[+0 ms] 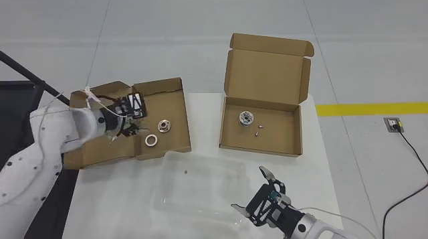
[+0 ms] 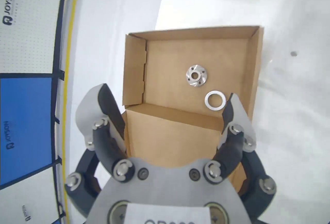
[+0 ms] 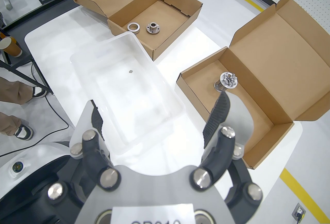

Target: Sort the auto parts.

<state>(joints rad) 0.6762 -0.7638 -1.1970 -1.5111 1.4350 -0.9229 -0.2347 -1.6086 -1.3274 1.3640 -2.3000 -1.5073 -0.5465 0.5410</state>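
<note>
A left cardboard box (image 1: 175, 115) holds a flat metal ring (image 1: 152, 140) and a flanged hub (image 1: 164, 126). My left gripper (image 1: 134, 115) hangs open over this box's lid fold, empty; its wrist view has the ring (image 2: 215, 100) and hub (image 2: 196, 76) just beyond its fingertips. The right cardboard box (image 1: 281, 132) holds a round machined part (image 1: 246, 118) and two small metal parts. In front of the boxes, a clear plastic tray (image 1: 200, 185) contains one tiny dark part (image 1: 185, 169). My right gripper (image 1: 254, 191) is open and empty above the tray's near right corner.
The white table ends just past the boxes on both sides. A black rack stands left of the table, with a paper cup (image 3: 10, 47) beside it. A floor outlet (image 1: 393, 124) with a black cable lies to the right.
</note>
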